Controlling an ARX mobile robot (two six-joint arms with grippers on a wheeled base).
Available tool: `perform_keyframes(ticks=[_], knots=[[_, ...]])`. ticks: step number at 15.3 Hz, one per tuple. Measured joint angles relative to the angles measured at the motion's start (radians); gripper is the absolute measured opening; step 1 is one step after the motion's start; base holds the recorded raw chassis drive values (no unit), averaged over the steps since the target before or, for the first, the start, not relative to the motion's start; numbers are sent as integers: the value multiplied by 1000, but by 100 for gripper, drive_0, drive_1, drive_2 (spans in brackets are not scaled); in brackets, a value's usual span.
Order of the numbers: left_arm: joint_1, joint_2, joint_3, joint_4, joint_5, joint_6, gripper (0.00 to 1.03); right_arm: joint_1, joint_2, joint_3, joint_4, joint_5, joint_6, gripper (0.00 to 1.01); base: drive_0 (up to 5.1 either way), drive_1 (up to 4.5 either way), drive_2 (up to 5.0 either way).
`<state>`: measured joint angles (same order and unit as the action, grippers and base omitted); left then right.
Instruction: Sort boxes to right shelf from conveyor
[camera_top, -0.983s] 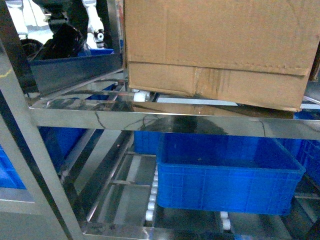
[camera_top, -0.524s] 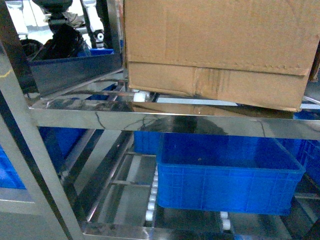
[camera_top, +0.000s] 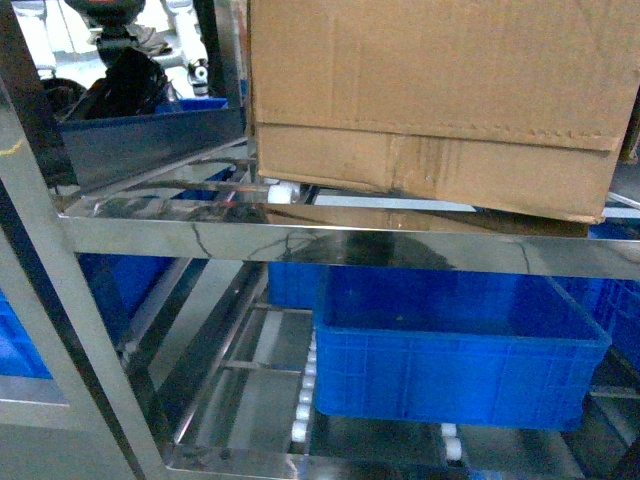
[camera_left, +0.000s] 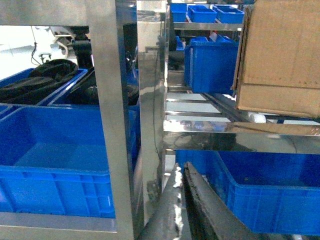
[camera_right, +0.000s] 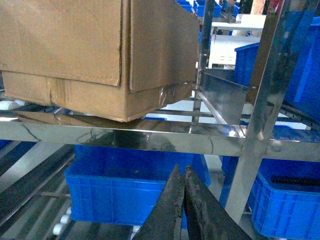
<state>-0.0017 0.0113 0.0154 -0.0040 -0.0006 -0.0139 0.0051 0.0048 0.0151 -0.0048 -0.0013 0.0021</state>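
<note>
Shelf of mirror-bright stainless steel (camera_top: 300, 243) fills the view; large brown corrugated cardboard box (camera_top: 430, 100) sits on its upper roller tier, right of centre, near edge at or just over the front rail and slightly tilted. Risk, as I judge it: box not seated fully, could creep forward off the white rollers (camera_top: 281, 192) onto the blue plastic crate (camera_top: 450, 370) below. Left gripper (camera_left: 183, 172) and right gripper (camera_right: 182, 175) both low, pressed together, empty, well clear of the box.

Box (camera_top: 430, 100) on upper shelf (camera_top: 330, 243) tier, right side; crate (camera_top: 455, 350) on tier directly below.
</note>
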Motion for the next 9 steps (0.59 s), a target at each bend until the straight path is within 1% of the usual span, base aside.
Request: perform_keyframes(ticks=[1, 2, 6, 7, 8, 9], knots=[[0, 0, 0, 0, 0, 0, 13, 0, 0, 0, 0, 0, 0, 2, 0, 0, 0], [0, 0, 0, 0, 0, 0, 26, 0, 0, 0, 0, 0, -1, 6, 0, 0, 0], [0, 0, 0, 0, 0, 0, 82, 0, 0, 0, 0, 0, -2, 63, 0, 0, 0], [0, 0, 0, 0, 0, 0, 95, 0, 0, 0, 0, 0, -2, 76, 0, 0, 0], [0, 0, 0, 0, 0, 1, 99, 0, 0, 0, 0, 0, -1, 89, 0, 0, 0], [0, 0, 0, 0, 0, 1, 98, 0, 0, 0, 0, 0, -1, 100, 0, 0, 0]])
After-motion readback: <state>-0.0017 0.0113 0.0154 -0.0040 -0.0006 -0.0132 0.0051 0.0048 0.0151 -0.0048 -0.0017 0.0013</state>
